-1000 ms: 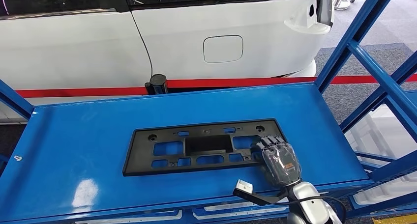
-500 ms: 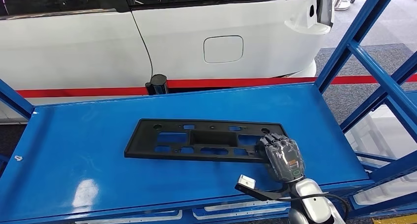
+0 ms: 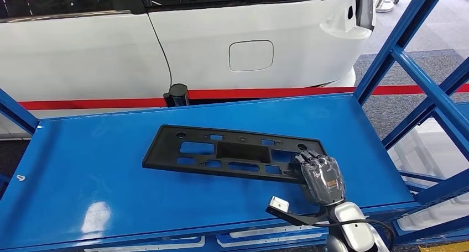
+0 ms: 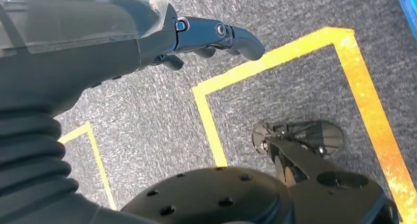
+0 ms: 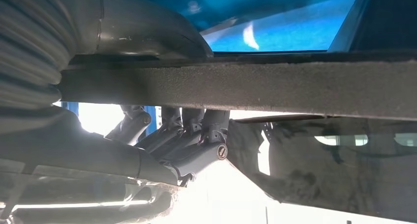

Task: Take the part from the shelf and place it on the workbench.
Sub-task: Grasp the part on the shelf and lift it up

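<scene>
The part is a long black plastic frame [image 3: 232,152] with several rectangular cut-outs, held tilted above the blue shelf [image 3: 110,174]. My right hand [image 3: 319,177] grips its near right corner, fingers over the top edge. In the right wrist view the part's thick dark edge [image 5: 246,89] crosses the picture, with the right hand [image 5: 182,140] and its fingers [image 5: 196,130] wrapped round it and the thumb on the other side. My left hand [image 4: 147,32] hangs over grey carpet with its fingers apart and nothing in it.
A white car body [image 3: 221,42] stands behind the shelf, beyond a red band [image 3: 265,92] and a black post top [image 3: 177,93]. Blue shelf uprights and braces [image 3: 409,53] rise at the right. Yellow floor lines [image 4: 275,62] mark the carpet under the left arm.
The frame has turned and shifted a little rightward and away in my right hand. The left hand is seen only now.
</scene>
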You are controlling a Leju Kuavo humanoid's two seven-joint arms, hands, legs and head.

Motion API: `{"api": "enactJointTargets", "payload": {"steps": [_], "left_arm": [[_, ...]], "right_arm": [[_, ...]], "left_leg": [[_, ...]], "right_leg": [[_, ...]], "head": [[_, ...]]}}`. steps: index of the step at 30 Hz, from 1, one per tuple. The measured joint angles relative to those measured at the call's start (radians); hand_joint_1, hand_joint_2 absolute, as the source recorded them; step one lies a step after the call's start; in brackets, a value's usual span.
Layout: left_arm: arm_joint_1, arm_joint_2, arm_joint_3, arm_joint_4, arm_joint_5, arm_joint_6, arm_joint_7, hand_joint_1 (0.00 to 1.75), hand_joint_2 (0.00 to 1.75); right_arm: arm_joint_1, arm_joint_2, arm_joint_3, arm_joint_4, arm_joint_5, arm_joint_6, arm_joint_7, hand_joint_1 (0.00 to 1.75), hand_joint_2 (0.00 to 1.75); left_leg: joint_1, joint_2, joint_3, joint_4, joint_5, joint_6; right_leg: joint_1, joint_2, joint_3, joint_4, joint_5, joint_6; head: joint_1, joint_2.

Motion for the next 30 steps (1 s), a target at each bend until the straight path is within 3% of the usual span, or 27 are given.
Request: {"api": "enactJointTargets", "payload": {"steps": [6,21,26,30], "left_arm": [[0.000,0.002,0.000,0.000,0.006,0.018,0.012,0.00,1.75],[-0.010,0.007,0.008,-0.002,0.027,0.034,0.021,0.00,1.75],[-0.009,0.008,0.011,-0.002,0.029,0.036,0.021,0.00,1.75],[-0.009,0.008,0.011,-0.002,0.029,0.035,0.019,0.00,1.75]], "right_arm": [[0.000,0.016,-0.020,0.000,-0.068,-0.034,-0.006,1.75,1.75],[0.024,0.102,-0.142,-0.045,-0.595,-0.124,-0.191,1.75,1.75],[0.034,0.134,-0.181,-0.106,-0.806,-0.121,-0.280,1.75,1.75],[0.047,0.155,-0.202,-0.166,-0.902,-0.101,-0.325,1.75,1.75]], "left_leg": [[0.000,0.000,0.000,0.000,0.000,0.000],[0.000,0.000,-0.003,0.000,0.000,0.000],[0.000,0.000,-0.003,0.000,0.000,0.000],[0.000,0.000,-0.003,0.000,0.000,0.000]], "right_leg": [[0.000,0.000,0.000,0.000,0.000,0.000],[0.000,0.000,-0.002,0.000,0.000,0.000],[0.000,0.000,-0.002,0.000,0.000,0.000],[0.000,0.000,-0.003,0.000,0.000,0.000]], "head": [[0.000,0.000],[0.000,0.000],[0.000,0.000],[0.000,0.000]]}}
